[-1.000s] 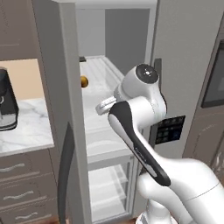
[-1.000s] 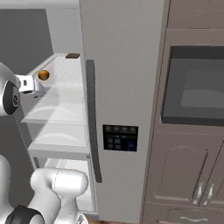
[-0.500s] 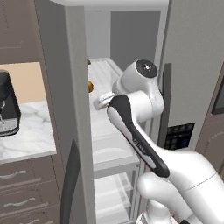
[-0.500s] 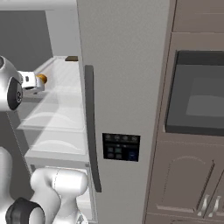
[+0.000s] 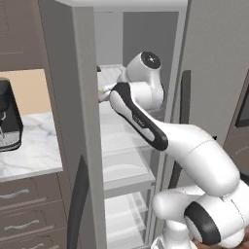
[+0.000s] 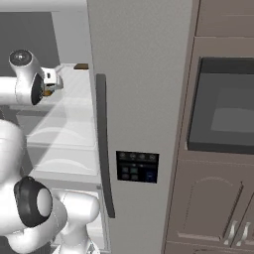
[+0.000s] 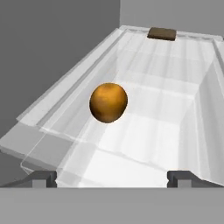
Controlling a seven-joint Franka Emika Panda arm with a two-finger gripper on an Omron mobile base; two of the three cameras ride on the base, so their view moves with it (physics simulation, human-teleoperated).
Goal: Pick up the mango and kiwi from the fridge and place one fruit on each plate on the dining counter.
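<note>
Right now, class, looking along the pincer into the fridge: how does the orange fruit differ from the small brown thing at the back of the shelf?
The mango is round and orange-yellow; the brown item is flat, dark and roughly rectangular. The mango sits near the shelf's front, close to the pincer; the brown item lies at the far end. Both rest on the same glass shelf.

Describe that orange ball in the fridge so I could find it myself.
Look inside the open grey fridge, on the upper glass shelf. The mango sits near its front: round and orange-yellow, unlike the small flat brown item at the back.
</note>
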